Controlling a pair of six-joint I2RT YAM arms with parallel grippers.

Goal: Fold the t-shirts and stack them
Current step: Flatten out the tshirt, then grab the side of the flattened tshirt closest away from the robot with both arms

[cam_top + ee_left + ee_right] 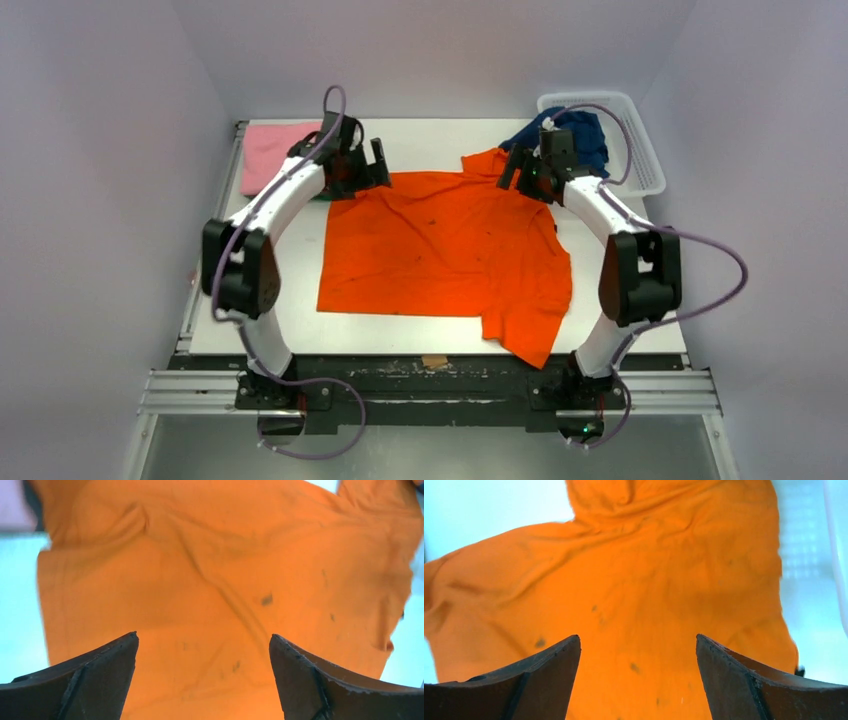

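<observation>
A bright orange t-shirt (445, 250) with small dark specks lies spread on the white table, one sleeve hanging over the near edge at the right. It fills the left wrist view (215, 580) and the right wrist view (639, 580). My left gripper (365, 160) is open above the shirt's far left corner; its jaws (204, 645) stand wide apart and hold nothing. My right gripper (525, 170) is open above the far right shoulder, jaws (638, 645) wide apart and empty. A pink t-shirt (270, 150) lies folded at the far left. A navy t-shirt (575, 135) hangs out of the basket.
A white plastic mesh basket (640, 150) stands at the far right corner of the table (620, 330). A dark edge, perhaps a green shirt, shows under the left gripper beside the pink one. Grey walls close in the sides and back.
</observation>
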